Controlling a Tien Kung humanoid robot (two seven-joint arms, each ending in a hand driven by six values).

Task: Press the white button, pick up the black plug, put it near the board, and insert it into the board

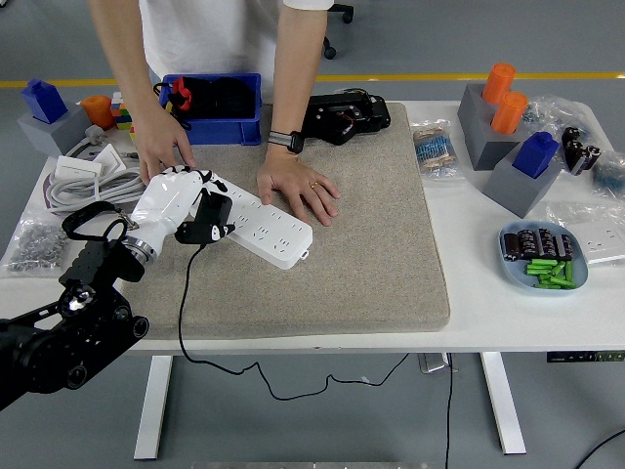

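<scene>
A white table (508, 313) is standing on a grey floor with a yellow line running across the far side. A large beige mat (371, 234) is covering the middle of the table. A person is leaning in from the far side, with 2 hands on the mat: one hand (301, 186) is pressing flat just beside the far edge of the white power strip (262, 223), and the other hand (161, 147) is resting near the strip's left end. The strip is lying at a slant on the mat. The left hand (176, 207), white on a black arm, is reaching in from the lower left and gripping the black plug (209, 221) with its fingers curled around it. The plug is sitting at the strip's left end, apparently touching its top face, though whether it is seated in a socket is hard to tell. Its black cord (182, 313) is trailing down over the table's near edge.
</scene>
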